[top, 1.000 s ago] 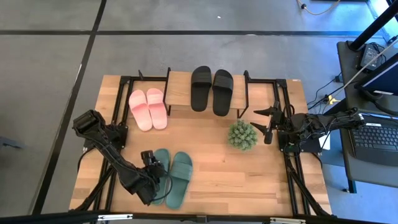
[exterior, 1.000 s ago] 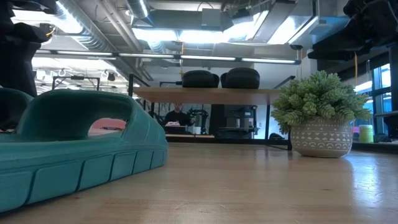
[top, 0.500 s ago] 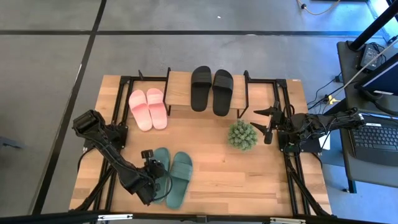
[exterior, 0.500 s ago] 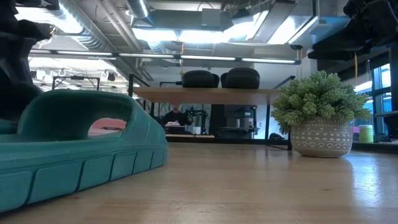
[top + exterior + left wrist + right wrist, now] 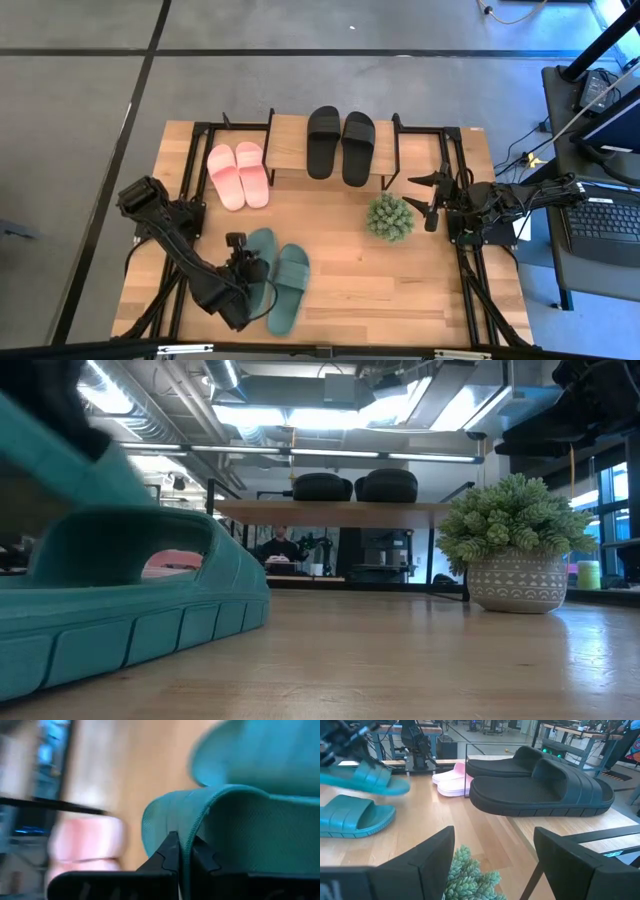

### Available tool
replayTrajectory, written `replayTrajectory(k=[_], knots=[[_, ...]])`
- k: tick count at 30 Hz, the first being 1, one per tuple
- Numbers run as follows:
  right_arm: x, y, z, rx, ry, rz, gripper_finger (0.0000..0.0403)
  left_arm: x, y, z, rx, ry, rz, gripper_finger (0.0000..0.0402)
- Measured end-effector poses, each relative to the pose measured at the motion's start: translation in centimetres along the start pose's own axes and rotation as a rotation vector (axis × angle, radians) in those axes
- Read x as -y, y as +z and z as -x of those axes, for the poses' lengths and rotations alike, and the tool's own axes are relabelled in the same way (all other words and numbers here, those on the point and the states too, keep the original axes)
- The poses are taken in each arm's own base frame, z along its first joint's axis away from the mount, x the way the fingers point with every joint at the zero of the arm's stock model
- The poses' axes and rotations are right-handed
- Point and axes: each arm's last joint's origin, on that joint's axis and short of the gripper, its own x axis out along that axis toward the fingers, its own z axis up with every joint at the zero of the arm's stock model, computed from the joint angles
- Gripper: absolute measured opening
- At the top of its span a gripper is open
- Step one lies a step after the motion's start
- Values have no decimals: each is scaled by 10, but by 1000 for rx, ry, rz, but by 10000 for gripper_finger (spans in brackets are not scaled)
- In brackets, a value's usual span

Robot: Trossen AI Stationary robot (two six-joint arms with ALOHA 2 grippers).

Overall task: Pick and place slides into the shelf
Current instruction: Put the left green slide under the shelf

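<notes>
Your left hand [image 5: 238, 262] has just clenched on the strap edge of 1 dark green rubber slide sandal [image 5: 255, 262] — a second ago its fingers stood wide over that sandal. The left wrist view shows both fingertips [image 5: 170, 851] pinching the green rubber between them. The sandal has also come up off the large wooden table [image 5: 420, 290]: in the right wrist view it hangs tilted above its mate [image 5: 287, 288], which lies flat at the near-left of the table. So the grasp looks good, and 1 green sandal is in transit.

The small low shelf with the light plank top [image 5: 290, 145] already carries the 2 black rubber slides [image 5: 340, 130]; the 2 smaller pink slides [image 5: 238, 174] lie just beside it on the table.

Your right hand [image 5: 430, 198] waits released near the round spiky green plant [image 5: 389, 217], unchanged.
</notes>
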Motion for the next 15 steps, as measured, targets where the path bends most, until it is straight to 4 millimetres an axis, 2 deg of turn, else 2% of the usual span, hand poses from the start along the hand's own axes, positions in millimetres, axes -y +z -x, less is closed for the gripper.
replayTrajectory(k=[4,10,15], knots=[[0,0,0,-2,0,2,272,-17,13,-2,22,108,-42,4],[0,0,0,-3,-1,28,272,-36,24,-31,-54,202,-137,3],[0,0,0,-3,-1,29,272,-51,38,-53,-63,264,-112,3]])
